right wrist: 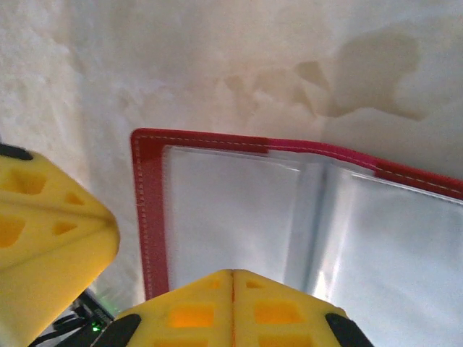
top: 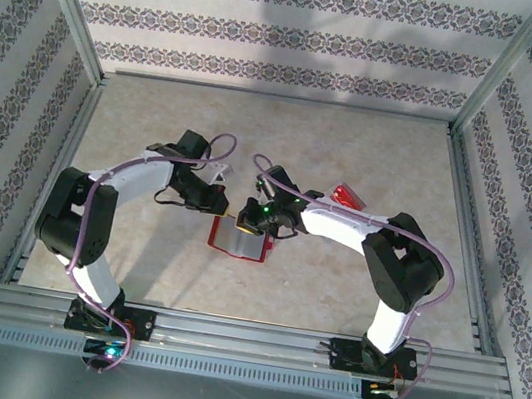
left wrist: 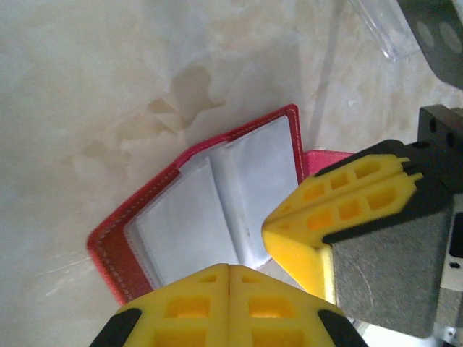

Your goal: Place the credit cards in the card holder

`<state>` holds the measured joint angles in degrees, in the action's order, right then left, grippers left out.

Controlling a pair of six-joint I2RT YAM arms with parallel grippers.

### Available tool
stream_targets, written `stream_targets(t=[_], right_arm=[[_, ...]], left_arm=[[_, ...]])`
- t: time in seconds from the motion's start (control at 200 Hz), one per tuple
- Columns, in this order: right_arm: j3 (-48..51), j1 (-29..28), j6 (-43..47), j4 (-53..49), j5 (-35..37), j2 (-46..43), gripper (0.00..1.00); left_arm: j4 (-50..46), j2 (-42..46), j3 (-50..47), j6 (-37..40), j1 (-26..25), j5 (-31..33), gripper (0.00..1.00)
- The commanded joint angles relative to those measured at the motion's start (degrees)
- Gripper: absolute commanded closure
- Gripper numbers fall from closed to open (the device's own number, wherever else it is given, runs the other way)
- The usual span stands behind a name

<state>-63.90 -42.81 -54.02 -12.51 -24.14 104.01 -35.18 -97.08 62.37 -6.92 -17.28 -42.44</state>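
Card holder open, left gripper closed, right gripper closed

Left tool, right tool close over card holder; bare table around.

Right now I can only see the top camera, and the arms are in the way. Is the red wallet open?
Observer: Yes. In the left wrist view the card holder lies open, with its greyish sleeves facing up.
Operator: Is a card inside yet?
Observer: None that I can see. In the right wrist view the sleeves look empty.
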Motion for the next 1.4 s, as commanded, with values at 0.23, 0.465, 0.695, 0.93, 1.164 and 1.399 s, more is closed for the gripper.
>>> stream_targets(t=[0.23, 0.465, 0.695, 0.93, 1.164, 1.399], right_arm=[[5.51, 2.45, 2.47, -3.82, 4.37, 1.1, 0.99], [10.96, 2.64, 1.0, -2.4, 5.62, -0.27, 1.0], [13.02, 1.54, -0.67, -2.19, 5.73, -4.56, 1.0], [6.25, 4.1, 7.31, -13.42, 8.01, -13.31, 0.76], [-2.89, 15.61, 24.83, -29.3, 14.71, -20.1, 0.53], [-6.77, 29.0, 41.95, -30.92, 13.84, -21.21, 0.44]], left_arm=[[-1.52, -6.69, -0.09, 3.17, -3.09, 8.54, 1.0], [-1.51, -10.67, 0.32, 4.61, -3.83, 13.27, 1.0], [-2.44, -10.1, 1.99, 5.04, -4.73, 11.15, 1.0], [-7.8, -4.25, 10.11, 5.72, -5.46, 10.7, 0.75], [-10.93, -9.98, 24.97, 7.48, -8.57, 12.96, 0.45], [-10.58, -21.38, 40.53, 4.18, -13.72, 12.78, 0.31]])
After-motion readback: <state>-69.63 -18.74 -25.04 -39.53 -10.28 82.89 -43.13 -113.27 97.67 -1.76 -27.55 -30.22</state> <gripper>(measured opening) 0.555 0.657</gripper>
